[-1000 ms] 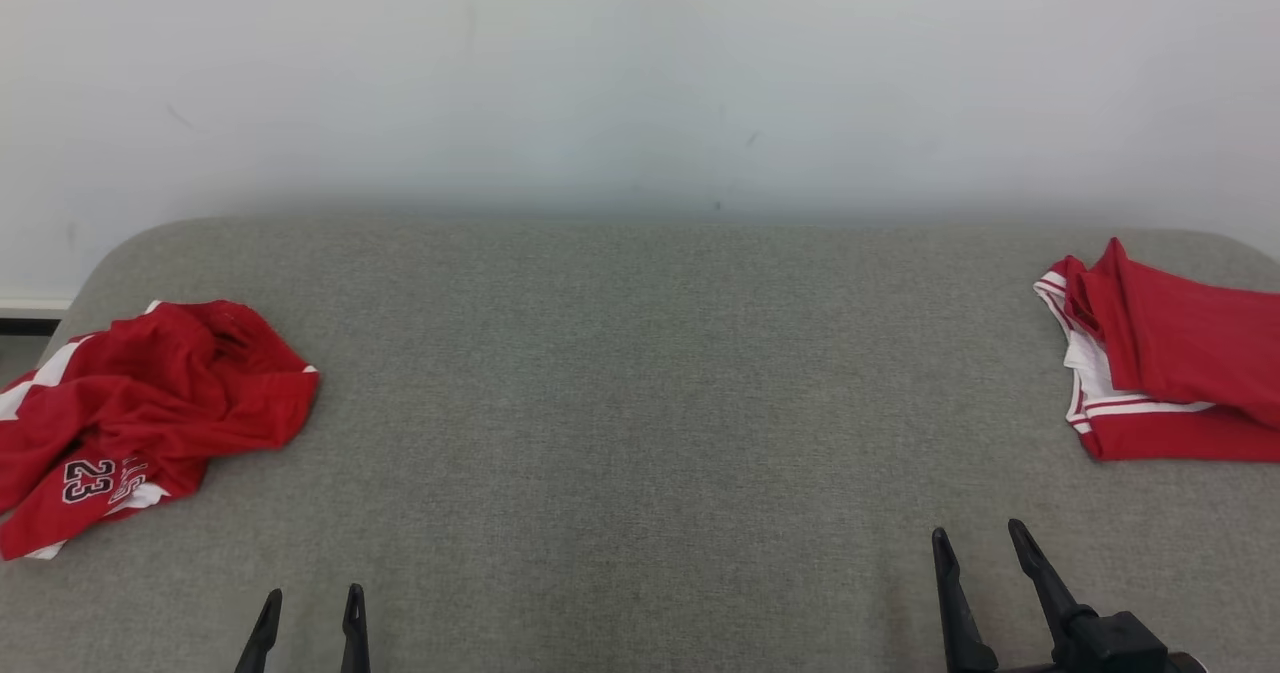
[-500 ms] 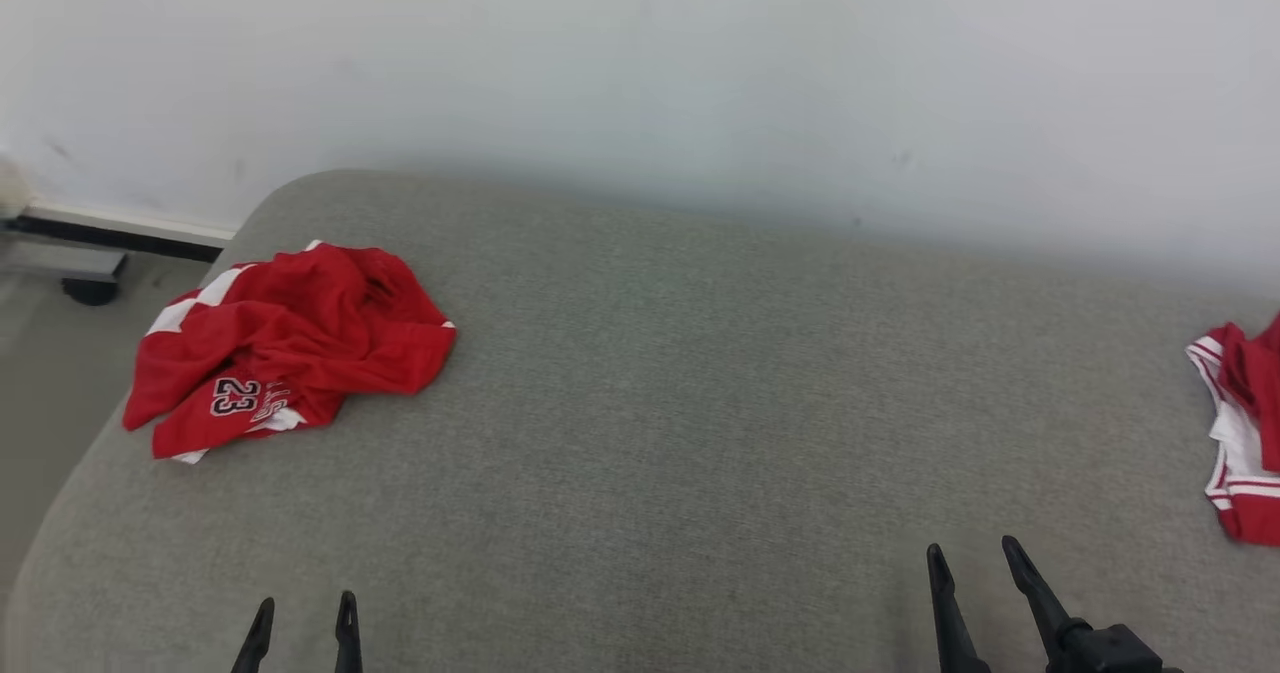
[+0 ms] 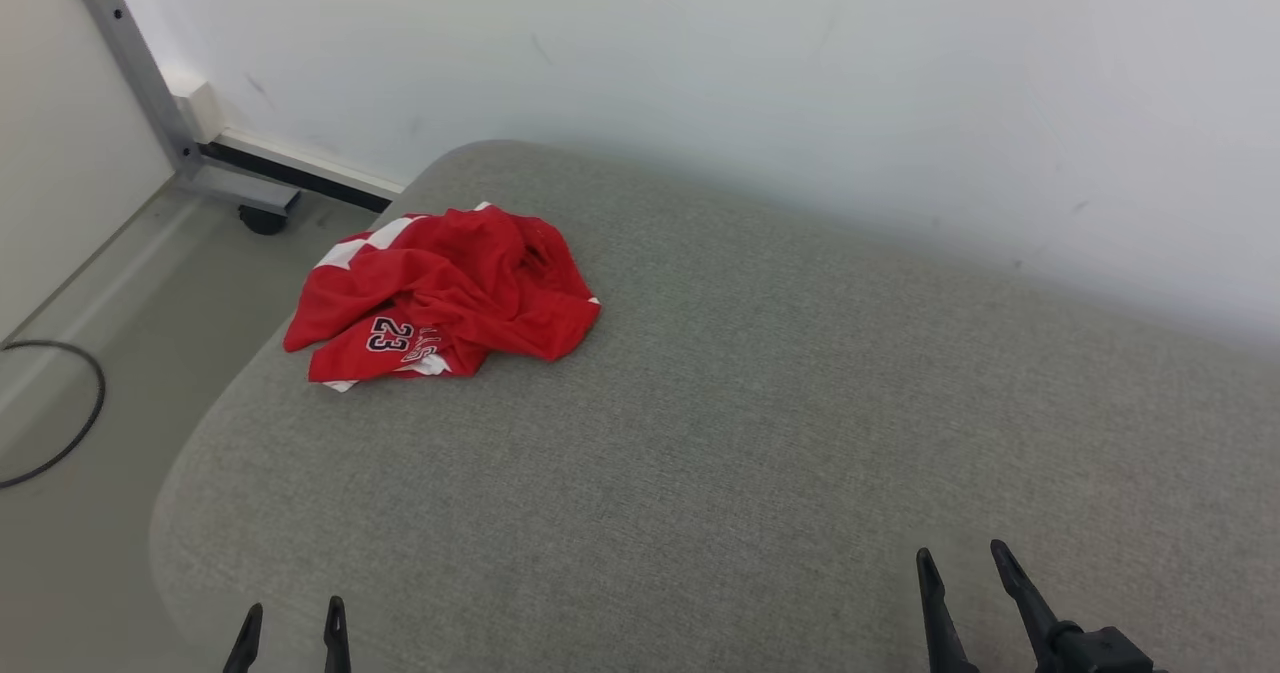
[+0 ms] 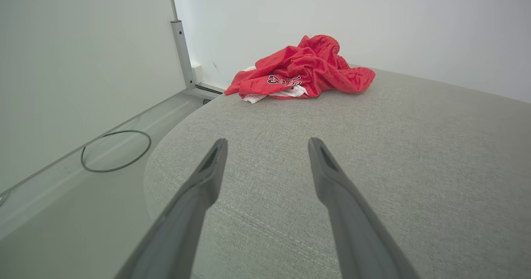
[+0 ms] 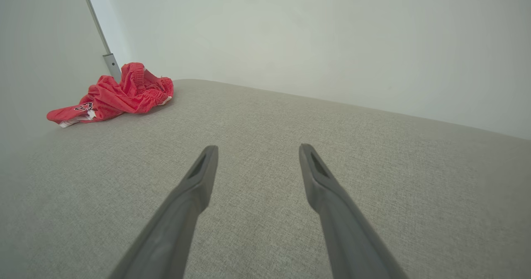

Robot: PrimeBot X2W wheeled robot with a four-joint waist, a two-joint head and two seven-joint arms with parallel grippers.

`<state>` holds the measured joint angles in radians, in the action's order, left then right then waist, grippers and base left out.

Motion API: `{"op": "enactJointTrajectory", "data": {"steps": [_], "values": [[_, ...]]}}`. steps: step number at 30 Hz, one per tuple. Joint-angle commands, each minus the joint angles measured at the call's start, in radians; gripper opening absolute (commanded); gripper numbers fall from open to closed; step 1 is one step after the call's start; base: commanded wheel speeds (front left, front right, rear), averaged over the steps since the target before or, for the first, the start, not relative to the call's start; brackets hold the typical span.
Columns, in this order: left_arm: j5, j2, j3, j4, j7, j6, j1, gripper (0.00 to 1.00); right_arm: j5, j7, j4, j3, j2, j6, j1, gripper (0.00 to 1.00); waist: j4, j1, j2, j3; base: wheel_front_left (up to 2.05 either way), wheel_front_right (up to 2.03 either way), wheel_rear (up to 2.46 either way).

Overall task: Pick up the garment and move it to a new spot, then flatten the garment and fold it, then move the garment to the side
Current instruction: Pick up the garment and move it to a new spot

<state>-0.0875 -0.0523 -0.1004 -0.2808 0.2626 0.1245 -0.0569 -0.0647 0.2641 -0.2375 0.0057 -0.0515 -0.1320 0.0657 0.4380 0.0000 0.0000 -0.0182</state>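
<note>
Head view: crumpled red garment lies near far left corner of grey cushion. Left gripper and right gripper at near edge, both spread, empty.
Left wrist view: garment ahead, well apart.
Right wrist view: garment far left.

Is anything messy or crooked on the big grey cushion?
Yes. The red garment lies crumpled in a heap near the far left corner of the grey cushion, not spread flat. Its 23 print sits tilted among the folds. Nothing looks spilled or broken.
</note>
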Motion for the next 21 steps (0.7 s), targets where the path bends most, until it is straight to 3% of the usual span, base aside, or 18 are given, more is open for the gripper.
{"op": "enactJointTrajectory", "data": {"steps": [1,21], "values": [[0.010,-0.002,-0.002,-0.002,0.003,0.005,-0.002,1.00,-0.007,0.000,0.000,0.002,0.002,0.002,0.009,1.00,0.043,0.0000,0.0000,-0.004,0.00,0.00,0.00],[-0.022,-0.001,-0.049,-0.008,0.003,0.007,0.038,1.00,0.012,0.000,-0.002,0.026,0.002,0.002,-0.020,1.00,0.049,0.0000,0.0000,0.022,0.00,0.00,0.00]]}}
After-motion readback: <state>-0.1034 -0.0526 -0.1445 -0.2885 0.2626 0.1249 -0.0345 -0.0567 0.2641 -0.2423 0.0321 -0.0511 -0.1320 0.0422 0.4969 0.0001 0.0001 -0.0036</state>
